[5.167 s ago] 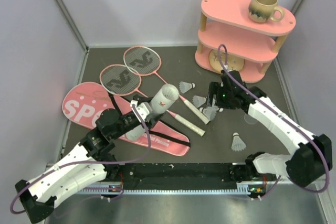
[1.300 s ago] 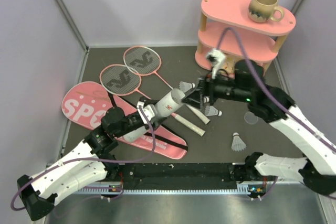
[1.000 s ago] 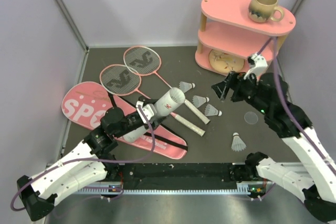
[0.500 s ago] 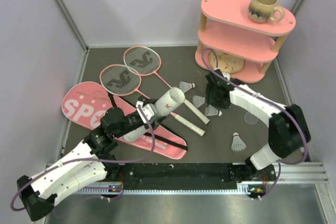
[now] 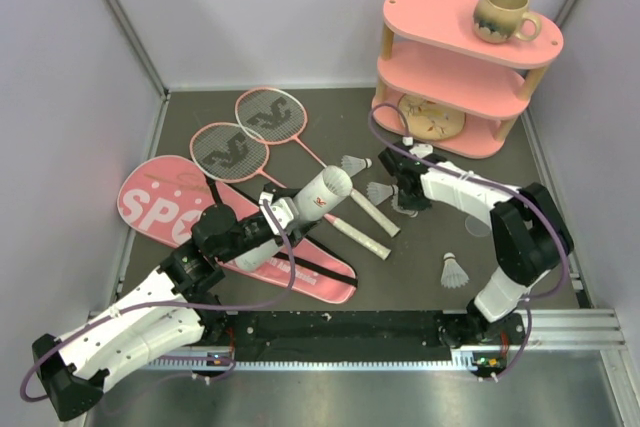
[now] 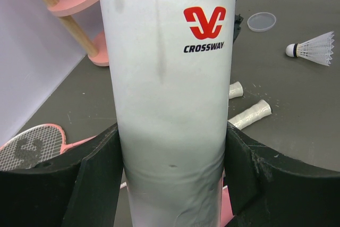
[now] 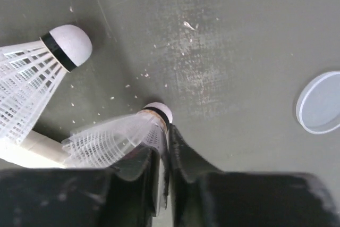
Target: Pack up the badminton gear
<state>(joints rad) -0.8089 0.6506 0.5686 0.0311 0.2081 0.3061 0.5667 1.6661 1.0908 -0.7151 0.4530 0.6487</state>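
L gripper: tube slants twd far-right.

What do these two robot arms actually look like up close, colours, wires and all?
The left arm and right arm are both chains of smooth white shells linked by bulky black joints. A thin purple cable loops loosely along each. Each ends in two flat matte-black fingers, scuffed at the edges.

Left pincer clamped, raised; right pincer pinched, low.
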